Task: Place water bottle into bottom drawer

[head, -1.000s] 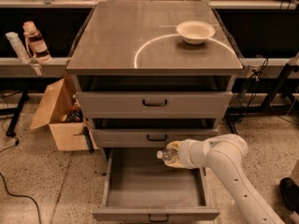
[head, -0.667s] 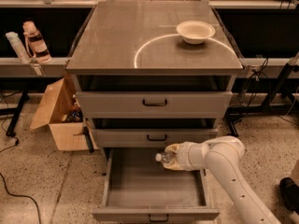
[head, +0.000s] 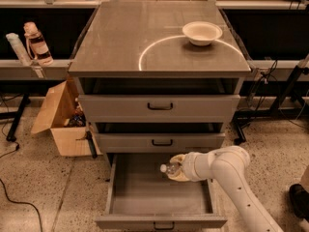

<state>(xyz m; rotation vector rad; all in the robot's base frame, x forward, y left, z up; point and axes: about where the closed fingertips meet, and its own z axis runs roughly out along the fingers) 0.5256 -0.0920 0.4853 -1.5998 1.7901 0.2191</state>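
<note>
This looked like a lab or workshop: a grey metal drawer cabinet stood on a speckled hard floor, with long benches running behind it. Black cables trailed under them on the right, and a loose cable lay at the left. An open cardboard box sat by the cabinet's left side. A white robot arm came in from the lower right, its gripper clasping the water bottle over the open bottom drawer, near its back edge.
</note>
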